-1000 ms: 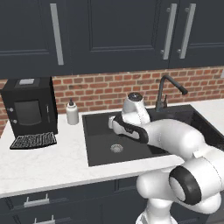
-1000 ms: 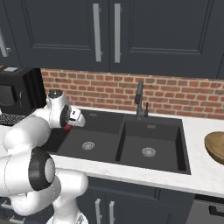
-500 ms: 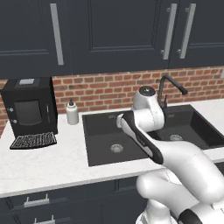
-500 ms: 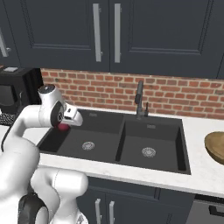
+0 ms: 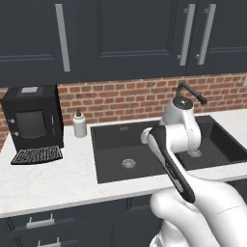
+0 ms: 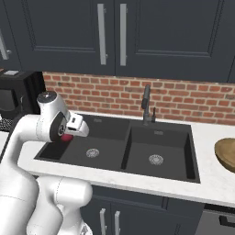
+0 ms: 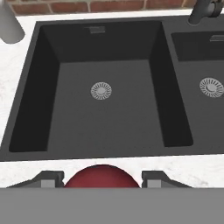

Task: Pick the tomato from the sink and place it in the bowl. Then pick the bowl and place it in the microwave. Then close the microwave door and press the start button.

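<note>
tomato apparently clamped between gripper fingers.

Glossy red tomato, dark grey sink with silver drains, white-speckled counter, red brick backsplash.

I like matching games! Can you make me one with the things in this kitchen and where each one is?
Things:
1. tomato
2. bowl
3. faucet
4. coffee machine

Places:
A. behind the sink, by the brick wall
B. between the tool's fingers
C. on the counter left of the sink
D. on the counter right of the sink

Pairs: 1-B, 2-D, 3-A, 4-C
</note>
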Robot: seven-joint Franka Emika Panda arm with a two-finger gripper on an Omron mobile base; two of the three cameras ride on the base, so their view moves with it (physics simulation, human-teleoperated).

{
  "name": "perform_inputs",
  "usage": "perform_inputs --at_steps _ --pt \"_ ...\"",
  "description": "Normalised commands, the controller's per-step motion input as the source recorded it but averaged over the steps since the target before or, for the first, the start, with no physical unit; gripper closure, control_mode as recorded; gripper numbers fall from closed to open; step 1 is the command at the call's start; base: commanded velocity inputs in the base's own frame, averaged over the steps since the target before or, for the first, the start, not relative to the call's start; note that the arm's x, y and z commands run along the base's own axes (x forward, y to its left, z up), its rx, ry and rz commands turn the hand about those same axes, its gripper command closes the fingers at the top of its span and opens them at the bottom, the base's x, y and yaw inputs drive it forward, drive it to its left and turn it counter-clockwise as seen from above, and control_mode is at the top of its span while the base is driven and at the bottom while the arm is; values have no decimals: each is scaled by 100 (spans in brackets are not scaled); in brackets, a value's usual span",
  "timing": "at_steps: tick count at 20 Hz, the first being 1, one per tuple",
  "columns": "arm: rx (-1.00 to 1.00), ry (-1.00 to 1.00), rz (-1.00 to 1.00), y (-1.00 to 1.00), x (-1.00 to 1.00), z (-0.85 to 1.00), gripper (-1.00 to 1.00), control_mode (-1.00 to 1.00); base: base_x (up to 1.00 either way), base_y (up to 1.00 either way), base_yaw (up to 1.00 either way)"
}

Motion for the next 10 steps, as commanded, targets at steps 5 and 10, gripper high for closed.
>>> perform_inputs --at_steps 5,10 --pt "0 -1 0 0 -26 35 100 -100 0 0 0" --pt "0 -1 0 -2 -23 36 100 -100 0 0 0"
